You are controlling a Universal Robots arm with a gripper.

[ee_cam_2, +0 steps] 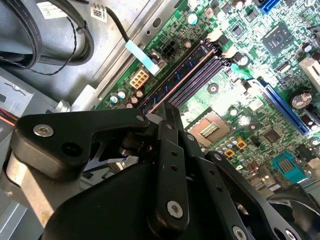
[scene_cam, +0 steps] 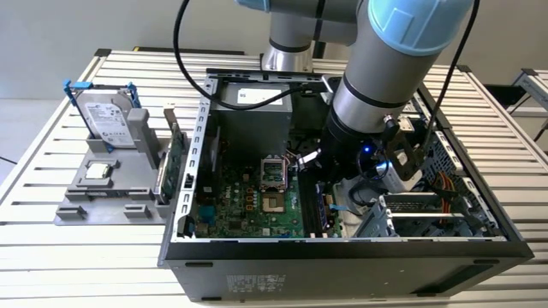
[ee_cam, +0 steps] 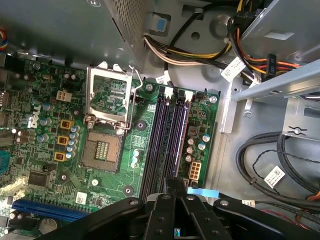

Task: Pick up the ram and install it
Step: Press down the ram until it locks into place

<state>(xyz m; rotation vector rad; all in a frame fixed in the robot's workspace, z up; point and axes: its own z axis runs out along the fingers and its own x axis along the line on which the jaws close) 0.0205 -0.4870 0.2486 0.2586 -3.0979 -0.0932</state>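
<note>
**Arm works inside open computer case**

On a slatted metal table (scene_cam: 77, 256), one open computer case (scene_cam: 342, 263) lies walled by steel edges — tight quarters. The gripper (ee_cam: 172, 187) hangs over the four memory slots (ee_cam: 167, 140), jaws closed on the ram (ee_cam_2: 182, 75), which stands edge-down in one slot. One hard drive (scene_cam: 110, 123) rests outside.

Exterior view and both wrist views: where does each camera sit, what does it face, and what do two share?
Exterior view: off the arm, raised, looking down into the open computer case; the arm shows.
First wrist view: on the wrist, facing the motherboard; the gripper shows.
Second wrist view: on the wrist, facing the motherboard; the gripper shows.
Shared: both wrist views show the memory slots.
</note>
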